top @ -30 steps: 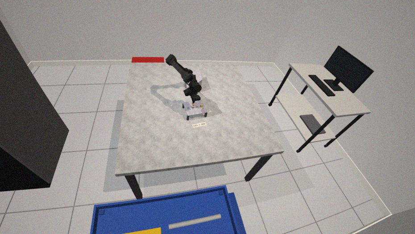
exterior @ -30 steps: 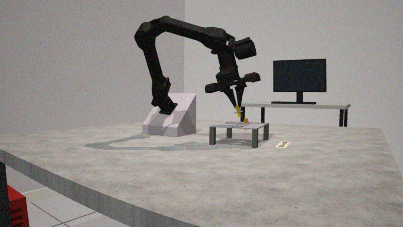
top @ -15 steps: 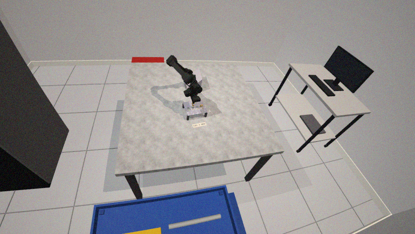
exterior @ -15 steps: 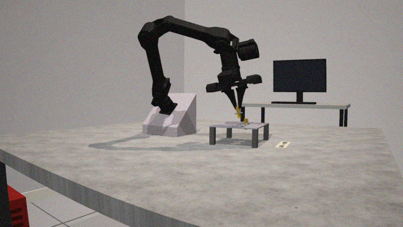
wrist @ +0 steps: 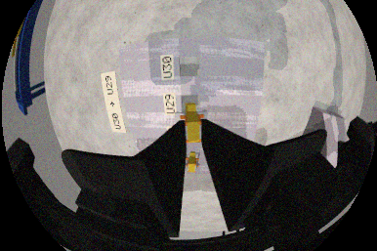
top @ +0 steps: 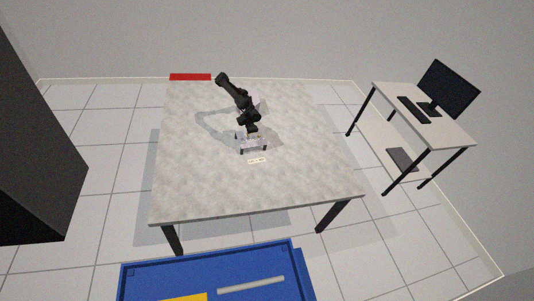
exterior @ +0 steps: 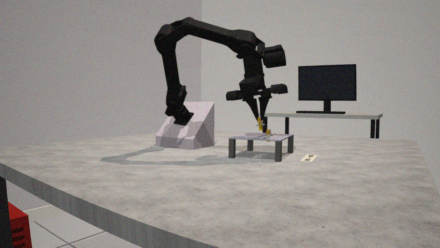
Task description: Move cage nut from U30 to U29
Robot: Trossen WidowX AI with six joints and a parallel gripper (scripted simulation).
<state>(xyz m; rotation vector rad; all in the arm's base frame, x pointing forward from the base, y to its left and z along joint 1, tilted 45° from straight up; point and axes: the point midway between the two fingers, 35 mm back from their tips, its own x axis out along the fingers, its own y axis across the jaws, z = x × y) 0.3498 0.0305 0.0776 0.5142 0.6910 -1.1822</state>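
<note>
End effector (top: 248,132) (exterior: 259,120) (wrist: 192,125): pointing down, with its two tips pinching the yellow nut.
Nut (exterior: 260,125) (wrist: 193,130): up in the air over the plate, not in a hole. It leans just a little. Orange bits stick out at its sides.
U29 hole (wrist: 189,100): nothing is clipped in it. From the wrist, it shows just past one end of the held nut.
U30 hole (wrist: 188,68): no nut in it. It is farther along the same row.
Other nut (top: 258,136) (exterior: 268,131) (wrist: 191,162): yellow too, sitting in the plate, with a bit poking out under it.
Plate (top: 254,145) (exterior: 243,137) (wrist: 234,65): flat, up on short dark legs.
Card (top: 256,159) (exterior: 307,157) (wrist: 113,102): lying beside the plate, with U30 and U29 written on it.
Arm (top: 238,95) (exterior: 210,34): black, bent up high and then down to the plate.
Block (exterior: 205,131) (wrist: 329,124): pale, with a sloping side, by the arm's bottom end.
Surface (top: 204,187) (exterior: 194,193) (wrist: 83,41): blotchy gray, under the plate, card and block.
Screen (top: 448,88) (exterior: 327,83): black, on a desk well apart.
</note>
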